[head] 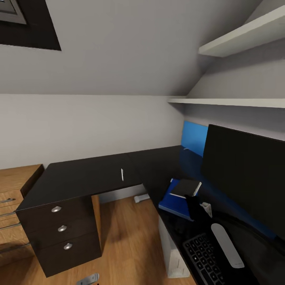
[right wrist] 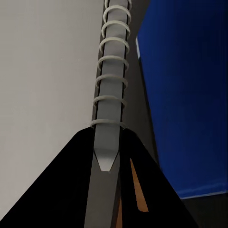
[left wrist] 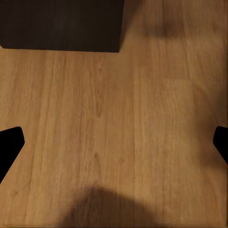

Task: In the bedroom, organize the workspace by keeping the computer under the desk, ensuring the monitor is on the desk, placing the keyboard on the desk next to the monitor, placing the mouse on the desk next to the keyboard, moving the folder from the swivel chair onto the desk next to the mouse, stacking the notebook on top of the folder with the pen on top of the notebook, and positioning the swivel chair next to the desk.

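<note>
My right gripper (head: 196, 206) clamps the notebook (head: 186, 187) over the folder (head: 174, 200); released off-centre, it could slide toward six o'clock.

Matte black right tool (head: 196, 208), flat black wedge fingers (right wrist: 61, 190), black left tool fingertips (left wrist: 9, 145)

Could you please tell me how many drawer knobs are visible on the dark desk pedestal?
3, stacked vertically on the pedestal front: top knob, middle knob, bottom knob.

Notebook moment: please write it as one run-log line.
right gripper: shut on notebook | notebook over folder | pen apart on desk | left gripper: open
</note>
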Robot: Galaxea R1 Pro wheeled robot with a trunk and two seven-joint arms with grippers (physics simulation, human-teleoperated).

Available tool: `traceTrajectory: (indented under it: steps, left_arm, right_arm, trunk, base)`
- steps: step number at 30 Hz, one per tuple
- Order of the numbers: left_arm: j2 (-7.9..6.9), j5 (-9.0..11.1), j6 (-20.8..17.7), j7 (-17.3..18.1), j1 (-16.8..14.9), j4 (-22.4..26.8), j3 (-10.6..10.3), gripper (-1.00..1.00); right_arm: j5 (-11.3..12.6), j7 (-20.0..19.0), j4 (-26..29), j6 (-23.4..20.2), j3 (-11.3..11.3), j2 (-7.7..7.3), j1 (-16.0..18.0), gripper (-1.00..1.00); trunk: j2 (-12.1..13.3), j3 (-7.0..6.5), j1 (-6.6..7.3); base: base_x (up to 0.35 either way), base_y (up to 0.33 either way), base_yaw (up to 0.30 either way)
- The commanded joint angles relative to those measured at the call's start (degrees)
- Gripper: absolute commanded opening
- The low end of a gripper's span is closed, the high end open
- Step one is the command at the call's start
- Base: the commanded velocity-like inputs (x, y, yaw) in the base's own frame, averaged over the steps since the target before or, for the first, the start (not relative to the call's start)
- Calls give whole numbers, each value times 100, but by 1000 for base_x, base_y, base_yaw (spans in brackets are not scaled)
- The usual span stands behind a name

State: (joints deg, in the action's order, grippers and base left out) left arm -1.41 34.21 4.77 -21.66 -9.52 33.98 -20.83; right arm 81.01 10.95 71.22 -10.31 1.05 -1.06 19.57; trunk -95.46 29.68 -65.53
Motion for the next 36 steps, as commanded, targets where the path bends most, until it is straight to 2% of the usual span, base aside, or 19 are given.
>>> traceTrajectory:
  steps: [1, 36]
  left_arm:
    - [-8, 62, 34, -41, -5, 3, -47, 100]
    - [-9, 75, 33, -49, -6, 3, -42, 100]
  right_arm:
    - [47, 28, 10, -24, 11, 1, 3, -100]
    - [70, 4, 7, -21, -17, 37, 3, -100]
  trunk:
    - [-3, 6, 0]
    - [-3, 6, 0]
  base:
    - [0, -52, 0]
    - [0, -5, 0]
